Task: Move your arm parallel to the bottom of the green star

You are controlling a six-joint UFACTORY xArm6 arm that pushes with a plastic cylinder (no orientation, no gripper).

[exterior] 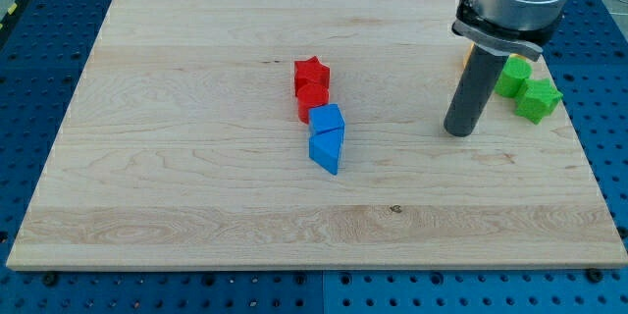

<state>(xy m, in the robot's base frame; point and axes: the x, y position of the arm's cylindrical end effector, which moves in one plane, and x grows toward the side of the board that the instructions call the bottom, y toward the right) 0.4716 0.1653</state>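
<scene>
One rod upright, my tip [458, 132] on board, left of green star [538, 99]; no pincer.

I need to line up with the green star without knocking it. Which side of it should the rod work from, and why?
No grip here, only a push rod. Come to the green star along its edge facing the view's bottom. My tip already sits lower and to the view's left, so slide toward the view's right; the other green block crowds the star's upper left.

Bright, even overhead light fills the pale wooden worktop [196, 108]; shadows beneath the blocks are short and soft, no glare shows, and focus is sharp throughout.
</scene>
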